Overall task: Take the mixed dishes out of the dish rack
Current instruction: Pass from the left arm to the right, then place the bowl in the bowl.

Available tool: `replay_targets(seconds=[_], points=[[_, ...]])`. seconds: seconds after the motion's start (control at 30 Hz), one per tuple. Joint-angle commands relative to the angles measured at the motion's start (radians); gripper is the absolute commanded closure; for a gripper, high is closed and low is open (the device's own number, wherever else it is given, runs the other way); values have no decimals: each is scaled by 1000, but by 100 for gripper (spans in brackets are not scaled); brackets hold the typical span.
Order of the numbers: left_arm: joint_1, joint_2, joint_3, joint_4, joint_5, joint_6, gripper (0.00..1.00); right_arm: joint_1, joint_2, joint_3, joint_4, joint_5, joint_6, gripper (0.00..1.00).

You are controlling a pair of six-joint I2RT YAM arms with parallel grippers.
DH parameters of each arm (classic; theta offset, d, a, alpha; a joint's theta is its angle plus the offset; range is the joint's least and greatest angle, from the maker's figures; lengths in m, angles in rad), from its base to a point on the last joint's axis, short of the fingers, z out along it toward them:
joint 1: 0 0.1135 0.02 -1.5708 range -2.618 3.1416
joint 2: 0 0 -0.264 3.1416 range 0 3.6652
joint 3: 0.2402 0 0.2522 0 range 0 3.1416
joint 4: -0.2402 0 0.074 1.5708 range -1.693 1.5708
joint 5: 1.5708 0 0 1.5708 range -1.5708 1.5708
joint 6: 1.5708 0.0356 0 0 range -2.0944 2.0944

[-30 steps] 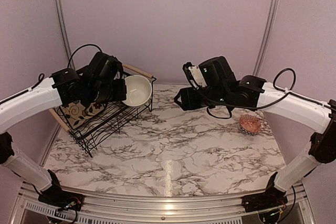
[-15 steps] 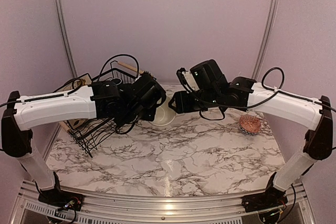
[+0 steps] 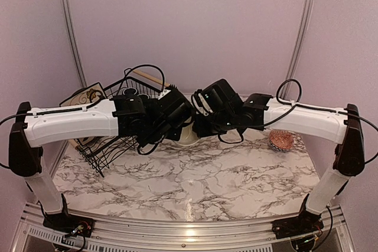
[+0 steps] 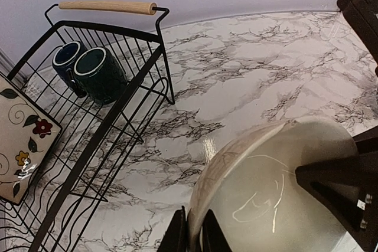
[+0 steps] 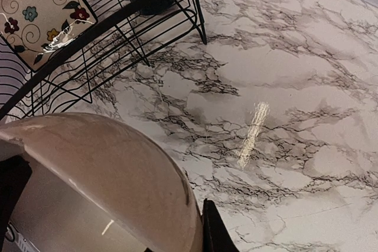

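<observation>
A cream bowl (image 3: 188,137) with a brownish outer wall hangs above the marble table between my two arms. My left gripper (image 4: 194,219) is shut on its rim, one finger inside and one outside. My right gripper (image 5: 201,228) grips the opposite rim; one black finger presses the outer wall and the other is hidden inside the bowl (image 5: 100,175). The dish rack (image 4: 106,116), black wire with a wooden handle (image 4: 106,6), stands at the left. It holds two dark blue-green mugs (image 4: 103,75) and the square flowered plate (image 4: 23,140), which stands on edge.
A small pink-orange patterned bowl (image 3: 282,140) sits on the table at the right. The rack (image 3: 112,140) stands close behind my left arm. Purple walls close off the back and the sides.
My left gripper has carried the bowl out of the rack and to the right, over the table's middle. My right gripper has moved left and closed on the bowl's other rim.
</observation>
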Motion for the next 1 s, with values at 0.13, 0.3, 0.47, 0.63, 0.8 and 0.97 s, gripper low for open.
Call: replay_targets(seconds=[0.13,0.3,0.47,0.63,0.8,0.97], points=[[-6,2,45,18,-13,-6,92,4,-22,-11,1,51,-6,100],[-4,-37,23,22,-8,9,41,-17,-53,-46,21,42,-7,100],[-4,-126,-71,121,-1,59,26,-77,-120,-147,75,-26,7,100],[5,-233,-179,211,0,60,21,-174,-216,-242,61,2,21,100],[11,-326,-266,264,-3,49,20,-341,-332,-313,9,45,30,100],[13,-365,-306,287,-4,46,20,-603,-406,-346,-28,5,41,100]])
